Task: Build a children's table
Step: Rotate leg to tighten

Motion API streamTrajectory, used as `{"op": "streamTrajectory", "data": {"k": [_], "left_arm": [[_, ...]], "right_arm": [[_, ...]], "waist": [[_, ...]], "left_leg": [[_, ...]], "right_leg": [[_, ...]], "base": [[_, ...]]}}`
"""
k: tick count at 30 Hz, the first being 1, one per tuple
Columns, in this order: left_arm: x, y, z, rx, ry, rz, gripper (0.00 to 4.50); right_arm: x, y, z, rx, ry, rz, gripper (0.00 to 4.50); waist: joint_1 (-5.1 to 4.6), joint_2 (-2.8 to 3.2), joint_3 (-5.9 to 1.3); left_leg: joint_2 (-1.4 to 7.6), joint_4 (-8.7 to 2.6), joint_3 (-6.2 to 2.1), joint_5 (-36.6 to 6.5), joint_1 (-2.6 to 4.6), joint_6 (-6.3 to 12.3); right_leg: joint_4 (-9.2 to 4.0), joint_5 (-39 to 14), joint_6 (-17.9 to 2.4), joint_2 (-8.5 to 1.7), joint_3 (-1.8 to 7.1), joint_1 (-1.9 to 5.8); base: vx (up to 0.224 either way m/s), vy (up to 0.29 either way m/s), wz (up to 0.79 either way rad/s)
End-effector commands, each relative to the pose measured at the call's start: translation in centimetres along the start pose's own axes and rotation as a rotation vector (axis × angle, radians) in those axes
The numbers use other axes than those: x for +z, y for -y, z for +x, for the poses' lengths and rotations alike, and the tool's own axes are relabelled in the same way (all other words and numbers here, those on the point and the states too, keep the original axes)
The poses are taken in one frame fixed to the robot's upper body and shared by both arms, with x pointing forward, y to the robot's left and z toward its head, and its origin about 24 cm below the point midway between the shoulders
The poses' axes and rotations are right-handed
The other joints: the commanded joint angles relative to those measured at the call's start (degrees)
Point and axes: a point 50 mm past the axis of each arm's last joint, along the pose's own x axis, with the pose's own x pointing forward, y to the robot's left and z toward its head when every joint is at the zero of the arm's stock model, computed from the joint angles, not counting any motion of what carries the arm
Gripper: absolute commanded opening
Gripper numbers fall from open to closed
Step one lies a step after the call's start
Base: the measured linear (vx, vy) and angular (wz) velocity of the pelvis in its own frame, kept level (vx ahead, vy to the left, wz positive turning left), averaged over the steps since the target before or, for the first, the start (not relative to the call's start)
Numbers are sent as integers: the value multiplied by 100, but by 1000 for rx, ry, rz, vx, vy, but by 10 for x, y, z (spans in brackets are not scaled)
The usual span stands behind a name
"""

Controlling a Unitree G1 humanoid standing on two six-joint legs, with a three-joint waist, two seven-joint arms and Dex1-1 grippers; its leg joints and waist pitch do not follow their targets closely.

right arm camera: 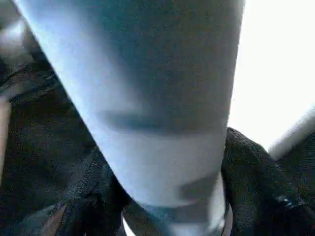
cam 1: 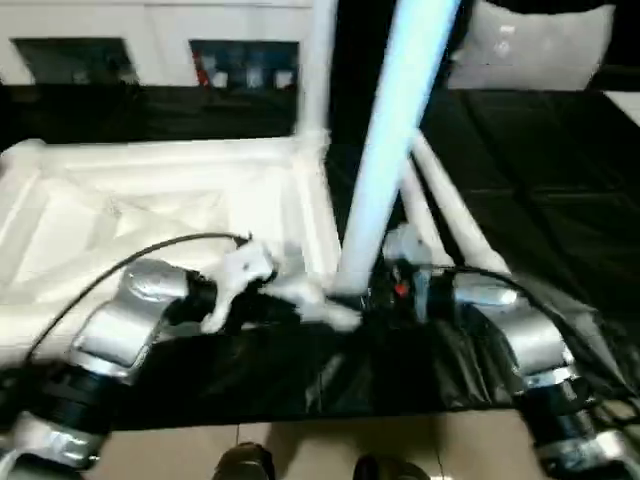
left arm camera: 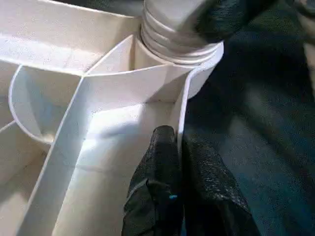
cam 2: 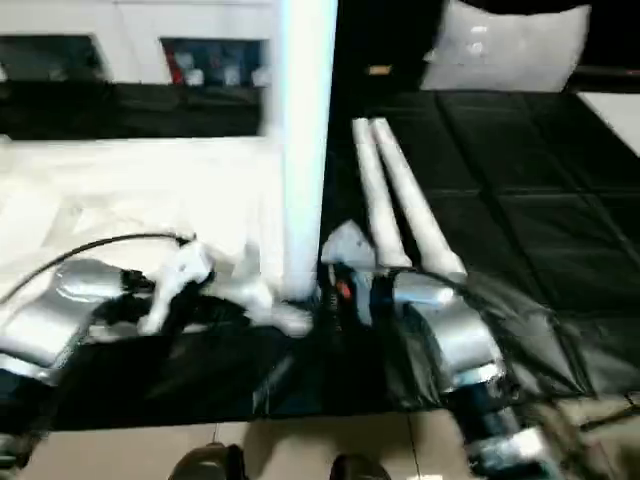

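The children's table lies upside down as a white ribbed tabletop (cam 1: 150,200) on the black mat. One white leg (cam 1: 390,150) stands upright in its near right corner socket (left arm camera: 206,73), threaded end (left arm camera: 177,34) at the socket mouth. My right gripper (cam 1: 385,290) is shut on this leg's base, with black fingers (right arm camera: 256,187) on both sides of the tube. My left gripper (left arm camera: 179,147) is shut on the tabletop's thin rim wall just beside that socket. A second leg (cam 1: 320,70) stands at the far right corner. Two more legs (cam 1: 450,210) lie on the mat to the right.
A black mat (cam 1: 540,180) covers the work table under and right of the tabletop. White cabinets (cam 1: 160,50) with dark openings stand at the back, and a white bag (cam 1: 530,45) sits at the back right. Tiled floor (cam 1: 300,450) and my feet (cam 1: 245,462) are at the near edge.
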Motion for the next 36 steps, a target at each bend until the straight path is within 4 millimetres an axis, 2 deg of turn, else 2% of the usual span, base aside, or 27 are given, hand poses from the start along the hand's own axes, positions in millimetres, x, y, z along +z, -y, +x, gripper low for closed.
{"op": "streamTrajectory", "data": {"k": [1, 4, 6, 7, 9, 11, 12, 13, 14, 15, 16, 17, 19, 22, 23, 24, 25, 27, 29, 31, 32, 33, 34, 35, 36], "left_arm": [[26, -3, 12, 146, 125, -33, 0], [39, -5, 26, 289, 185, -122, 0], [47, -6, 31, 359, 217, -162, 0], [51, -8, 33, 406, 230, -179, 0], [59, -11, 38, 483, 254, -207, 0], [62, -11, 39, 509, 257, -201, 0], [63, -11, 40, 510, 256, -197, 0], [64, -10, 40, 508, 255, -189, 0], [64, -9, 41, 495, 248, -175, 0], [64, -7, 41, 480, 237, -161, 0], [61, -4, 41, 455, 215, -126, 0], [58, -1, 40, 414, 189, -83, 0], [51, 2, 38, 381, 168, -88, 0], [45, 2, 33, 352, 146, -65, 0], [43, 1, 30, 343, 140, -56, 0], [41, 0, 28, 340, 136, -51, 0], [41, 0, 27, 339, 134, -50, 0], [33, -4, 19, 320, 103, -26, 0], [28, -5, 14, 300, 78, -4, 0], [26, -6, 11, 286, 69, 3, 0], [22, -6, 6, 253, 42, 37, 0], [20, -7, 4, 233, 28, 52, 0], [20, -7, 4, 233, 28, 52, 0], [18, -8, 2, 217, 15, 83, 0], [17, -8, 1, 199, 6, 111, 0]], "right_arm": [[-8, -35, 33, 108, 3, 101, 243], [-8, -39, 51, -29, 10, 189, 243], [-7, -39, 62, -121, 12, 234, 243], [-6, -40, 67, -164, 13, 252, 243], [-2, -38, 80, -266, 18, 294, 243], [1, -37, 84, -291, 39, 304, 243], [2, -37, 84, -290, 47, 305, 243], [4, -36, 84, -297, 59, 297, 274], [4, -35, 83, -308, 65, 289, 274], [5, -33, 82, -329, 70, 285, 288], [5, -30, 80, -343, 75, 270, 288], [4, -27, 77, -354, 78, 251, 294], [5, -22, 71, -363, 93, 238, 319], [9, -17, 60, -338, 117, 186, 343], [10, -14, 55, -324, 125, 153, 343], [12, -12, 50, -315, 127, 125, 357], [12, -12, 49, -313, 127, 121, 366], [16, -6, 31, -256, 134, 57, 379], [17, -5, 21, -206, 120, 14, 399], [18, -5, 16, -172, 110, -11, 420], [18, -7, 6, -109, 79, -64, 420], [17, -8, 1, -77, 61, -90, 426], [17, -8, 1, -77, 61, -90, 445], [17, -7, -3, -73, 48, -100, 445], [18, -6, -6, -80, 46, -108, 445]], "waist": [[-36, 2, -335], [-99, -20, -326], [-132, -31, -332], [-137, -3, -352], [-170, -5, -363], [-166, -6, -393], [-170, -6, -400], [-185, -1, -417], [-208, -8, -421], [-238, 18, -511], [-238, 18, -511], [-200, 9, -574], [-190, 28, -542], [-149, 39, -527], [-128, 57, -509], [-121, 42, -501], [-114, 51, -489], [-97, 58, -459], [-88, 51, -449], [-87, 39, -447], [-87, 36, -437], [-62, 30, -433], [-58, 34, -418], [-43, 20, -412], [-22, 31, -414]], "left_leg": [[351, -512, -224, -1763, 84, -151], [326, -494, -206, -1688, 103, -110], [295, -485, -208, -1583, 78, -48], [300, -473, -195, -1464, 81, -17], [292, -476, -191, -1366, 64, -15], [290, -466, -177, -1153, 31, 64], [286, -461, -173, -1109, 25, 91], [276, -454, -172, -1001, -1, 157], [263, -455, -179, -959, -24, 202], [271, -392, -181, -475, -37, 351], [271, -392, -181, -475, -37, 351], [257, -305, -158, 347, -47, 669], [262, -293, -145, 520, -55, 884], [300, -301, -141, 344, -33, 932], [324, -317, -140, 161, -16, 849], [324, -328, -146, 88, -19, 807], [335, -343, -146, -78, -5, 709], [349, -369, -150, -435, 22, 532], [353, -396, -159, -752, 18, 332], [345, -402, -167, -800, 8, 282], [346, -407, -158, -867, 20, 254], [342, -411, -164, -978, 26, 241], [347, -422, -166, -1024, 21, 234], [347, -433, -168, -1118, 40, 200], [345, -435, -168, -1198, 56, 163]], "right_leg": [[-546, -2705, -939, -571, 303, 196], [-571, -2637, -919, -556, 321, 143], [-595, -2726, -841, -554, 320, 157], [-585, -2582, -824, -548, 335, 147], [-570, -2351, -869, -523, 324, 150], [-522, -1750, -876, -495, 320, 183], [-510, -1608, -883, -494, 321, 191], [-476, -1278, -922, -495, 318, 218], [-471, -1167, -928, -488, 305, 245], [-388, -346, -1134, -513, 303, 289], [-388, -346, -1134, -513, 303, 289], [-212, 1082, -1357, -440, 289, 270], [-179, 1521, -1555, -448, 259, 259], [-202, 1251, -1642, -464, 243, 265], [-226, 918, -1623, -474, 245, 253], [-240, 788, -1602, -472, 238, 266], [-260, 525, -1567, -481, 239, 258], [-318, 41, -1469, -484, 244, 247], [-352, -392, -1343, -492, 255, 255], [-376, -591, -1271, -509, 257, 257], [-401, -775, -1235, -506, 264, 228], [-425, -1019, -1129, -507, 265, 238], [-433, -1112, -1100, -510, 273, 224], [-470, -1344, -1057, -514, 273, 212], [-487, -1549, -1011, -526, 284, 197]], "base": [[0, 0, 0], [0, 0, 0], [0, 0, 0], [0, 0, 0], [0, 0, 0], [0, 0, 0], [0, 0, 0], [0, 0, 0], [0, 0, 0], [0, 0, 0], [51, -28, 3], [51, -17, 6], [25, -9, 3], [0, 0, 0], [0, 0, 0], [0, 0, 0], [0, 0, 0], [0, 0, 0], [0, 0, 0], [0, 0, 0], [0, 0, 0], [0, 0, 0], [0, 0, 0], [0, 0, 0], [0, 0, 0]]}}
